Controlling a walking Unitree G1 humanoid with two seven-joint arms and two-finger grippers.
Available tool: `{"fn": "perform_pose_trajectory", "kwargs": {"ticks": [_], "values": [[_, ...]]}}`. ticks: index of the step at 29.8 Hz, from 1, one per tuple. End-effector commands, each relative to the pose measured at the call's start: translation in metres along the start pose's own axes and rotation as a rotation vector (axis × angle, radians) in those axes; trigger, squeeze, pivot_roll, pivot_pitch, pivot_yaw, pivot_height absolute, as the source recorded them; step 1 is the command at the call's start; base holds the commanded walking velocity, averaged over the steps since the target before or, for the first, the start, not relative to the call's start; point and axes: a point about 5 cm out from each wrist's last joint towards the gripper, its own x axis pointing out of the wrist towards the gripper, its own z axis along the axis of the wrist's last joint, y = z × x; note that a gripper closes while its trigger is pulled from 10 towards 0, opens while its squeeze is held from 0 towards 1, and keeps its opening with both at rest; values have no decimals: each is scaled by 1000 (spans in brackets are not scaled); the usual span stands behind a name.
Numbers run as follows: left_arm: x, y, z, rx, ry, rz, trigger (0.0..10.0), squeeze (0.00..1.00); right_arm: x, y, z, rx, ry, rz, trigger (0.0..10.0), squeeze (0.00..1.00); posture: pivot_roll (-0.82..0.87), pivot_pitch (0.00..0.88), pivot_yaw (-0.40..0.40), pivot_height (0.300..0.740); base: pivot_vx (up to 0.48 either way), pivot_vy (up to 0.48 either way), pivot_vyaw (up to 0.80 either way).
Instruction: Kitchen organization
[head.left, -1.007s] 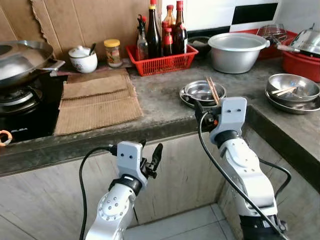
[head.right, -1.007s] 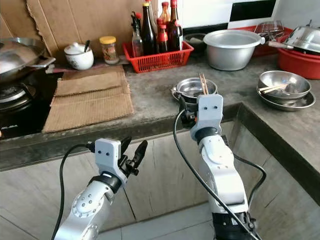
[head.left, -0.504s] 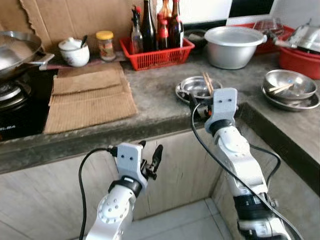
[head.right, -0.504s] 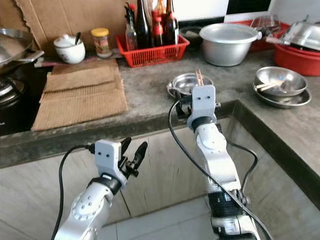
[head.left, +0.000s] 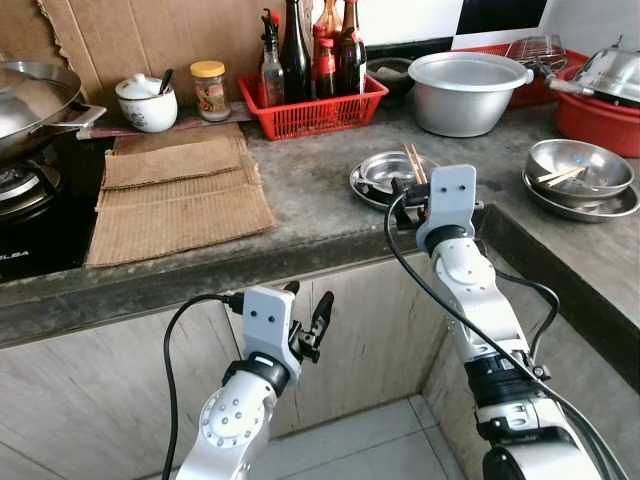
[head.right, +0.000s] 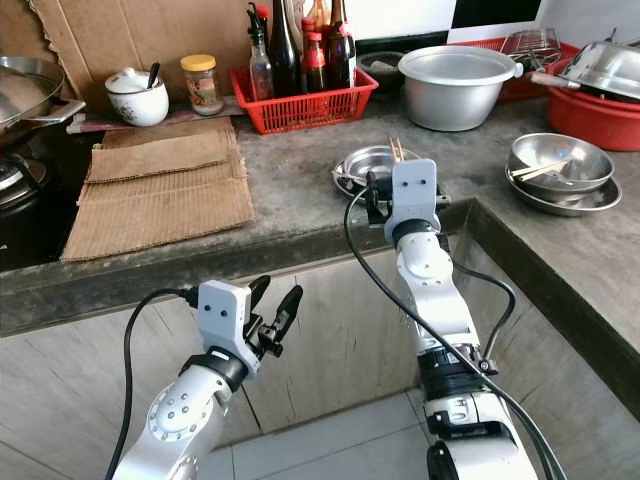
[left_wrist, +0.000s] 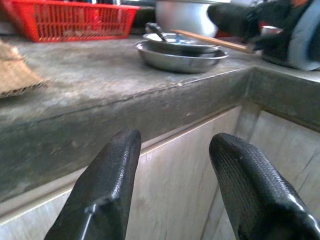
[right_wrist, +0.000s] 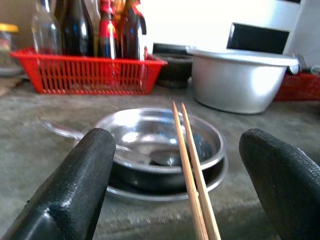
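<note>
A steel bowl (head.left: 383, 172) sits on a steel plate near the counter's front edge, with a spoon (right_wrist: 65, 131) and a pair of wooden chopsticks (head.left: 413, 163) resting in it. My right gripper (right_wrist: 185, 165) is level with the counter edge, just in front of the bowl. It is open, and the chopsticks (right_wrist: 192, 180) point out between its wide-apart fingers (right_wrist: 75, 190) without touching them. My left gripper (head.left: 308, 318) hangs open below the counter in front of the cabinet doors, holding nothing.
A red basket (head.left: 320, 110) of bottles and a large steel pot (head.left: 470, 90) stand behind the bowl. At the right are another steel bowl (head.left: 580, 170) with chopsticks and a red basin (head.left: 605, 125). Cardboard mats (head.left: 175, 190), a wok (head.left: 30, 95), a white jar (head.left: 145, 100).
The camera has shifted a little. My right gripper has lowered a little and moved closer to the bowl at the counter edge. The left gripper has stayed low and open.
</note>
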Motion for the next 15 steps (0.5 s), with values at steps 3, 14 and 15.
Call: {"fn": "perform_pose_trajectory", "kwargs": {"ticks": [3, 14, 15], "values": [[1, -3, 6, 12, -30, -22, 10000, 0, 3, -5, -3, 0, -4, -34, 10000, 0, 121, 43, -5, 740, 0, 0, 0], [0, -4, 2, 11, -23, -20, 10000, 0, 5, -11, -18, 18, 55, -60, 10000, 0, 123, 49, -3, 740, 0, 0, 0], [0, -4, 2, 11, -23, -20, 10000, 0, 5, -11, -18, 18, 55, -60, 10000, 0, 123, 49, -3, 740, 0, 0, 0]]}}
